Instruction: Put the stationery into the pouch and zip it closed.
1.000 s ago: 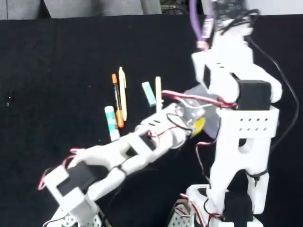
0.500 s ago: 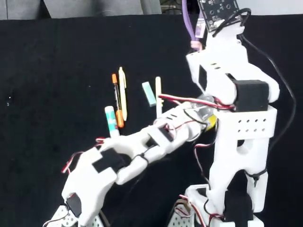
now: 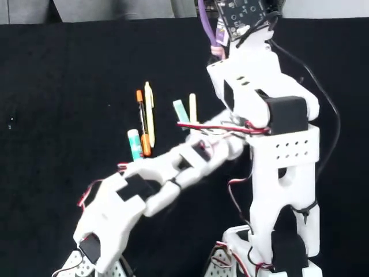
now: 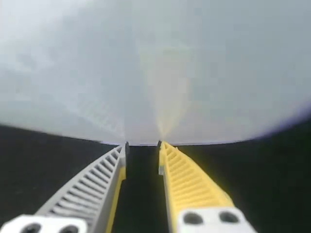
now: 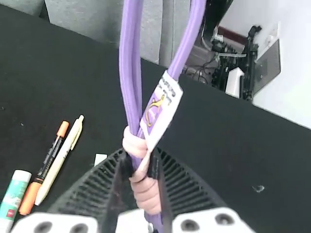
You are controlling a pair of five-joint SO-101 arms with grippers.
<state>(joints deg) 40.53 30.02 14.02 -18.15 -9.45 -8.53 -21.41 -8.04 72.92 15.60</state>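
The right gripper (image 5: pixel 141 167) clamps the pouch's purple strap (image 5: pixel 130 82); the left gripper (image 4: pixel 142 144), jaws narrow, is just at the pale pouch's edge, holding nothing; that thin bite could slip if the arms pull apart, letting the pouch swing; its inside is hidden, while pens (image 3: pixel 145 118), glue stick (image 3: pixel 134 144) and eraser (image 3: pixel 180 111) lie outside it on the table (image 3: pixel 57 86)

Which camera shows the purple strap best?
The right wrist view: the purple strap is close up, pinched in the right gripper. The high view catches just a short, far-off piece.
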